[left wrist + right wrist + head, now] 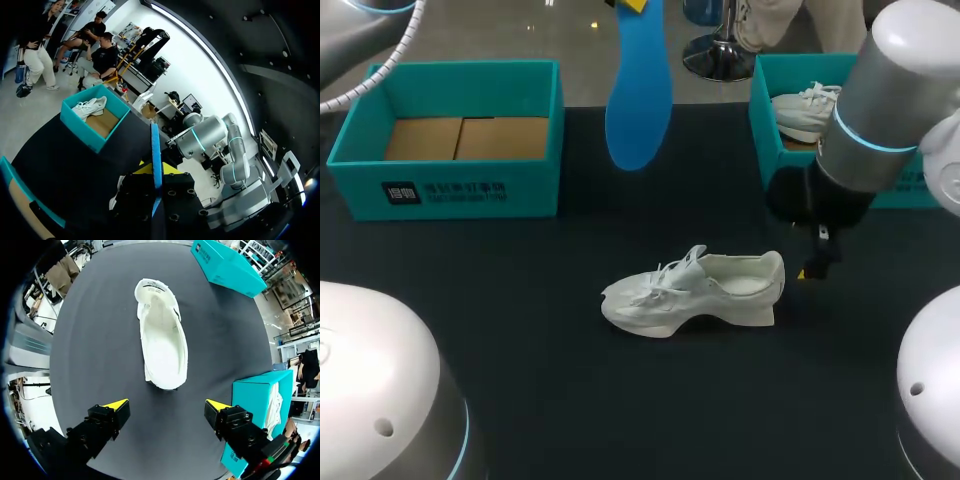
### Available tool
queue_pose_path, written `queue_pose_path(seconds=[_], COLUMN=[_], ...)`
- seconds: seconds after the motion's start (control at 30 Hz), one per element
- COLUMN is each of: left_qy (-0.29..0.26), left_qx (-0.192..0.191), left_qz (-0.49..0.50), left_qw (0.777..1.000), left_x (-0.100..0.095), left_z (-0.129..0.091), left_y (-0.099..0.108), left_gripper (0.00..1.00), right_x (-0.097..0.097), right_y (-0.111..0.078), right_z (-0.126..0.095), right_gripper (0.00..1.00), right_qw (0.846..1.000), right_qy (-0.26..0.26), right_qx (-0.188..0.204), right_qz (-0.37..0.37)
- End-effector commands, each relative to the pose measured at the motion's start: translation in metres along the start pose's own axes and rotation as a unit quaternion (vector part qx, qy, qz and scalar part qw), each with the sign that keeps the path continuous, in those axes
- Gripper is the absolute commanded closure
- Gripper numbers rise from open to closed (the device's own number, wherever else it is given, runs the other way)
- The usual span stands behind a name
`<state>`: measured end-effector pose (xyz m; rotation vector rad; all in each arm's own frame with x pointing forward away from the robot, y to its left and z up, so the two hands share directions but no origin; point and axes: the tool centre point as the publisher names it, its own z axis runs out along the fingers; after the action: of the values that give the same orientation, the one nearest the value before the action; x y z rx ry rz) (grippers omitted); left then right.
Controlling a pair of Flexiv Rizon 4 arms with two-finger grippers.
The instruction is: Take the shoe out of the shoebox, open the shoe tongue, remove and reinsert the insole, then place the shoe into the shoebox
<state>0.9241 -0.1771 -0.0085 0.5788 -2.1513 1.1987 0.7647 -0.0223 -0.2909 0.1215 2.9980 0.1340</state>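
A white shoe (695, 290) lies on its sole in the middle of the black table, toe to the left. In the right wrist view the shoe (162, 335) is just ahead of my right gripper (166, 405), heel nearest, and the fingers stand wide open with nothing between them. That right gripper (810, 265) hangs close behind the heel. High over the table's far side my left gripper (632, 4) is shut on a blue insole (640, 90), which hangs down from it. The insole (156, 155) shows edge-on between the left gripper's (157, 172) fingers.
A teal shoebox (450, 190) with a bare cardboard floor stands at the back left. A second teal shoebox (760, 130) at the back right holds another white shoe (805, 110), partly hidden by my right arm.
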Motion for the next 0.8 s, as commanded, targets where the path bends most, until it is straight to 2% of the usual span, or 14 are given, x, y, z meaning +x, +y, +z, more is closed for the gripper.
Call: queue_pose_path(seconds=[0.03, 0.1, 0.27, 0.47, 0.8], left_qy=[0.001, 0.001, 0.001, 0.001, 0.001], left_qx=[-0.001, -0.001, -0.001, -0.001, -0.001], left_qz=[0.0, 0.0, 0.0, 0.0, 0.0], left_qw=[1.0, 1.0, 1.0, 1.0, 1.0], left_x=[-0.001, -0.001, -0.001, -0.001, -0.001], left_z=[-0.001, -0.001, -0.001, -0.001, -0.001], left_y=[0.0, 0.0, 0.0, 0.0, 0.0], left_gripper=[1.0, 1.0, 1.0, 1.0, 1.0], right_x=[-0.003, -0.005, -0.012, -0.021, -0.032], right_y=[0.005, 0.009, 0.022, 0.04, 0.069], right_z=[-0.004, -0.007, -0.012, -0.014, 0.01], right_gripper=[0.0, 0.0, 0.0, 0.0, 0.0], right_qw=[1.0, 1.0, 0.999, 1.0, 0.999], right_qy=[0.008, 0.016, 0.026, 0.014, 0.026], right_qx=[0.012, 0.022, 0.013, 0.009, -0.011], right_qz=[0.006, 0.012, 0.02, 0.023, 0.015])
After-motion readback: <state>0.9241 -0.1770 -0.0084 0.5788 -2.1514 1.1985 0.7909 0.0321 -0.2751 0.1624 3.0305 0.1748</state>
